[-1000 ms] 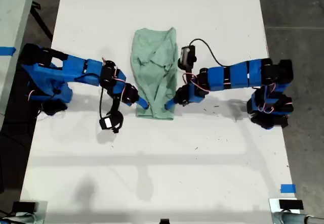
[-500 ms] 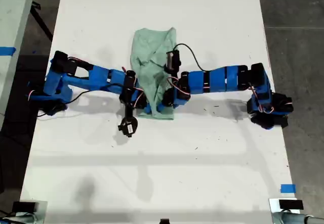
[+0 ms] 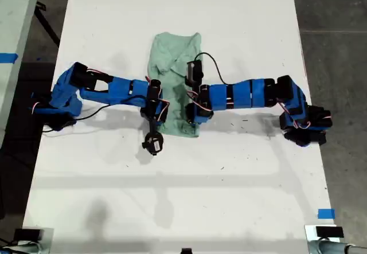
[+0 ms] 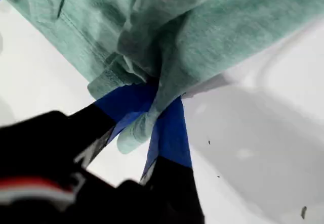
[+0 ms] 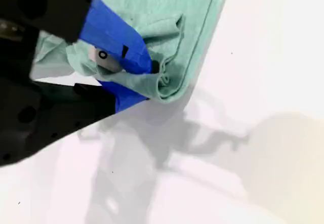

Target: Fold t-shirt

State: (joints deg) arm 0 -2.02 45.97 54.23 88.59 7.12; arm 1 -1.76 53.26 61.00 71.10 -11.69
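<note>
Both sets of fingers, my first gripper (image 4: 154,110) and my second gripper (image 5: 142,80), are clamped on the t-shirt's (image 3: 175,65) 6 o'clock hem mid-table (image 3: 241,13). Best to pull evenly toward 6, I reckon.

my 2 arms reach in from opposite sides of the exterior view, stretched low and nearly level. my first claw (image 4: 152,113) and my second claw (image 5: 136,80) are each clamped on cloth.
</note>
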